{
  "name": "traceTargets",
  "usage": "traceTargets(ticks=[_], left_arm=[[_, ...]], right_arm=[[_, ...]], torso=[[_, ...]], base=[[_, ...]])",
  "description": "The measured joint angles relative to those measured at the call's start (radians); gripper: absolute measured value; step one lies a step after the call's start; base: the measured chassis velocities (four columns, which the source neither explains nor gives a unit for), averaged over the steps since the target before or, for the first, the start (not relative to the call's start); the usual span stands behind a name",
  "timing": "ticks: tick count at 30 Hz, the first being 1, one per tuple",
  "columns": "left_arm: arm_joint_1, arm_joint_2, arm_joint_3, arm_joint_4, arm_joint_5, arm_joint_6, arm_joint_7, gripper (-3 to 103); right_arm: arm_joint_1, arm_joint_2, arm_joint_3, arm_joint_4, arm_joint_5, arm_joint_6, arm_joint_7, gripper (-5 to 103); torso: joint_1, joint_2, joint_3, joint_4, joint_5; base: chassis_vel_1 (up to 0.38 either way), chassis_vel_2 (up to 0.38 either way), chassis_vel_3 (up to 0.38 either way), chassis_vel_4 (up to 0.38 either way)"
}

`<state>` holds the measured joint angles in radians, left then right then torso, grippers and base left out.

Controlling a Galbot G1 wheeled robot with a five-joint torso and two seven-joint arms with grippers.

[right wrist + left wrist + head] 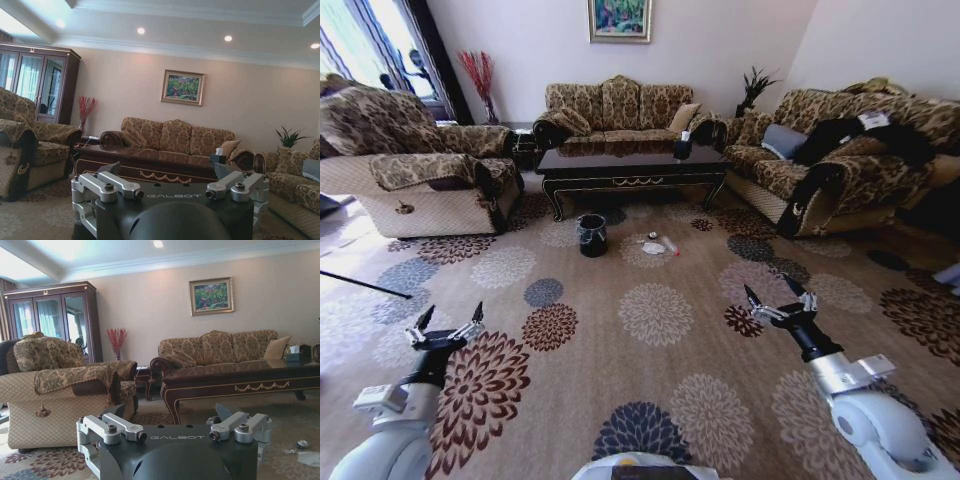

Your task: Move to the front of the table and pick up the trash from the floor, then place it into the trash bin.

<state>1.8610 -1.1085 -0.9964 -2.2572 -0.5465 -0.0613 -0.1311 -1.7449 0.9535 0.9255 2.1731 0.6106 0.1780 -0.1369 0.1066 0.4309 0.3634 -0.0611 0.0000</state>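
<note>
The table (pixel 630 165) stands across the room in front of the far sofa, long, low and dark, with gold ornament on its rail (pixel 260 386). On the floor (pixel 650 370) just before it stands the trash bin (pixel 591 235), small and black. To its right lies the trash: a crumpled white tissue (pixel 653 248), a small bottle with a red cap (pixel 671 245) and a silver ball (pixel 652 236). The left wrist view catches the silver ball (pixel 301 443) and the tissue (pixel 310 458). My left gripper (pixel 451 318) and right gripper (pixel 770 292) hover open over the carpet, well short of the trash.
An armchair (pixel 420 170) flanks the table on the left and a sofa (pixel 840 165) on the right; another sofa (pixel 615 110) is behind it. A tissue box (pixel 682 146) sits on the table. Open carpet lies between me and the trash.
</note>
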Motion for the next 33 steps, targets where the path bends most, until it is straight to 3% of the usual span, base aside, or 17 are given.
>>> traceTargets(ticks=[33], left_arm=[[0.007,-0.001,-0.008,-0.008,0.017,-0.011,-0.007,100]], right_arm=[[-0.001,0.007,0.003,-0.011,-0.021,0.025,-0.009,100]], torso=[[-0.046,-0.134,-0.087,0.0000,0.0000]], base=[[0.000,0.000,0.000,0.000]])
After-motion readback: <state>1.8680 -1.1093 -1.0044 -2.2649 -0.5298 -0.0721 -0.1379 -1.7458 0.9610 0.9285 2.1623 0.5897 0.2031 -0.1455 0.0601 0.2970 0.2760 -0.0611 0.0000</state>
